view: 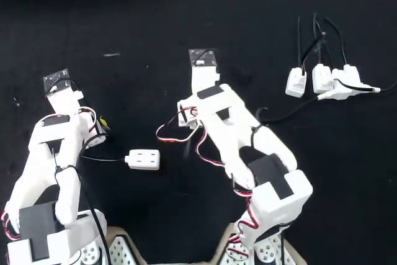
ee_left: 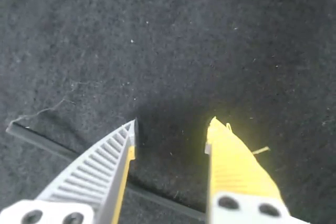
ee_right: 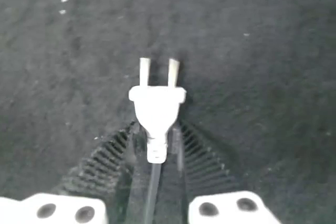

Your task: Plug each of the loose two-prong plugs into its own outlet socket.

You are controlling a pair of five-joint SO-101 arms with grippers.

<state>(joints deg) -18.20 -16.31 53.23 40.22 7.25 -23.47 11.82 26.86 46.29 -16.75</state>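
Plug: a white two-prong plug [ee_right: 156, 109] sits between the fingers of the right tool [ee_right: 156, 128], with both flat prongs pointing away from the wrist and out over the counter [view: 124, 29]. Its body stands proud of the fingertips, and its lead runs back between them.
Right tool: clenched on the plug, one ribbed finger pressing each side of its narrow rear part.
Right arm: in the high view the right arm [view: 242, 134] stretches from the near edge toward the counter's middle. Its tool is hidden under the wrist there.
Left tool: the left tool [ee_left: 171, 125] is released, with a wide gap between the grey ribbed finger and the yellow one, and nothing in it. It hangs just above the black cloth.
Cord: a thin black cord [ee_left: 39, 140] lies on the cloth and passes under both fingers.
Left arm: the left arm [view: 53, 147] stands at the counter's left side.
Outlet: a white outlet [view: 144, 159] lies flat between the two arms, nearer the left one. A black cord leads from it toward the left arm.
Cluster: a cluster [view: 322, 79] of white plug and socket pieces with black cords lies at the far right, well apart from both arms. I cannot tell which pieces are joined.
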